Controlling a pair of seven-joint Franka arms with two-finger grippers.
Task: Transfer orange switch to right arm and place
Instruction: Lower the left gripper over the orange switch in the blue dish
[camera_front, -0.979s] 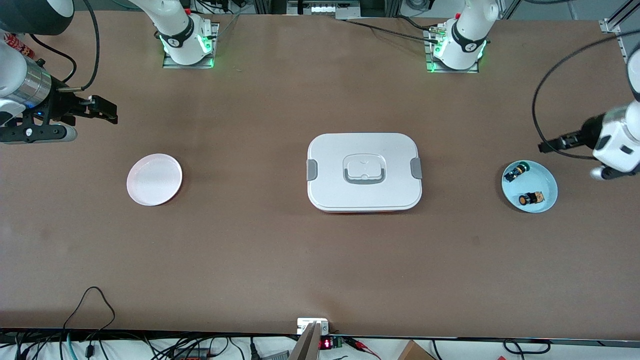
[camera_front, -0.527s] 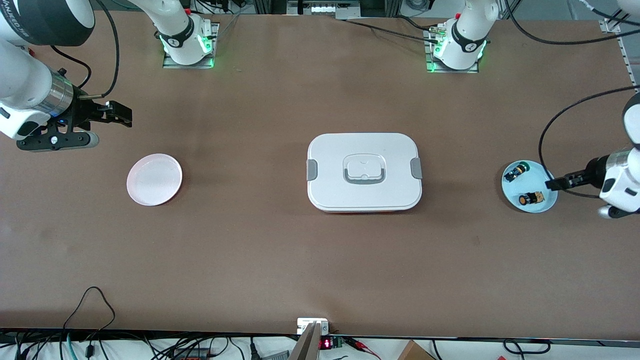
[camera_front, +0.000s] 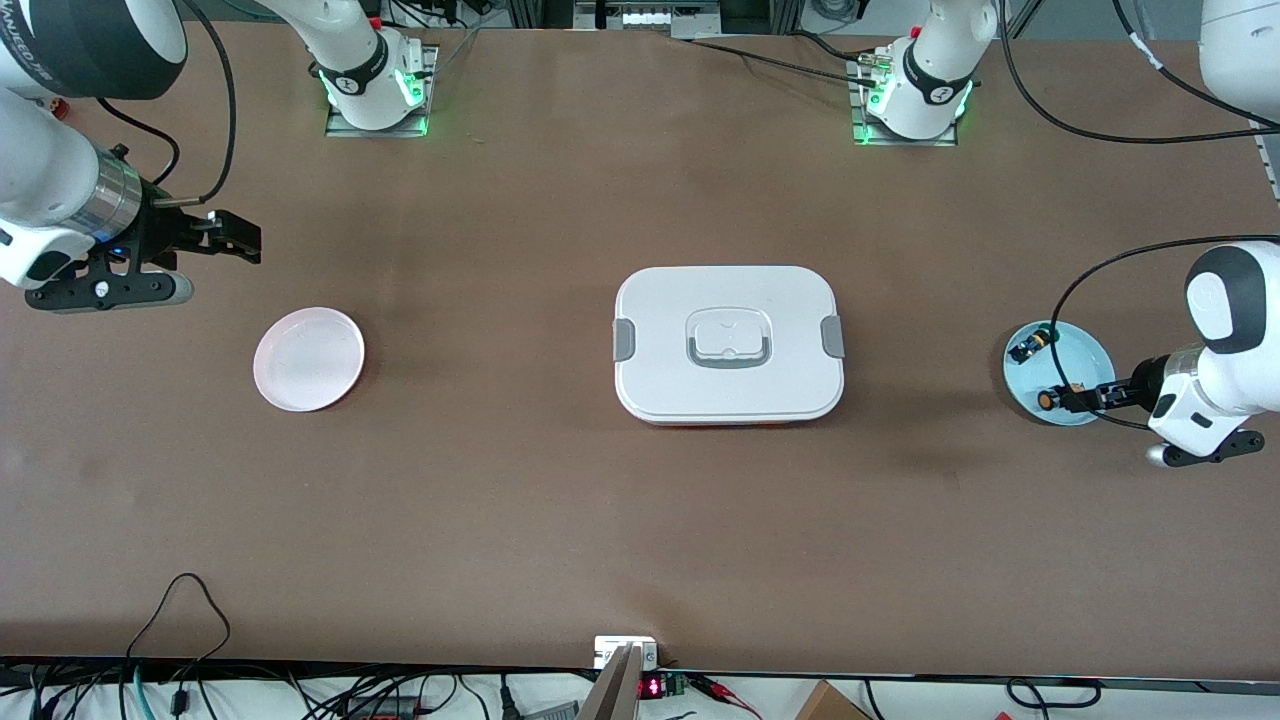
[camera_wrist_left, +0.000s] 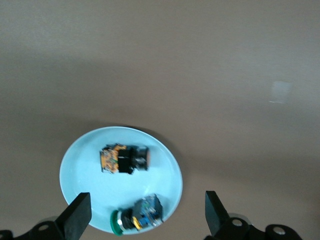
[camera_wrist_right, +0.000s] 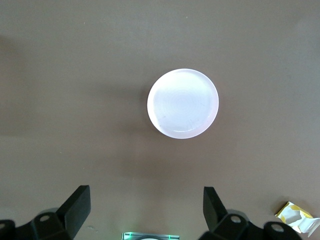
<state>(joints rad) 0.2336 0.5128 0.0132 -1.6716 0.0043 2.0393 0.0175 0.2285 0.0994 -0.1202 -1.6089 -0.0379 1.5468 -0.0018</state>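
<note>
A plain brown counter (camera_front: 520, 520) fills the front view, the two arm bases along its top edge. At the right edge of that frame the left pincer (camera_front: 1085, 398) hangs low over the blue dish (camera_front: 1090, 350), its jaws spread wide and holding nothing. Just under it, in the lower part of the dish, lies the orange switch (camera_front: 1052, 399); the green switch (camera_front: 1030, 346) lies in the dish's upper part. At centre frame sits a closed white box (camera_front: 729, 343). At left of centre lies an empty pink plate (camera_front: 309, 358). At upper left the right pincer (camera_front: 235, 238) waits over bare counter, jaws wide, empty. Nothing seems done yet: the pick-up, the hand-over and the placing, likely on the plate, all remain.
</note>
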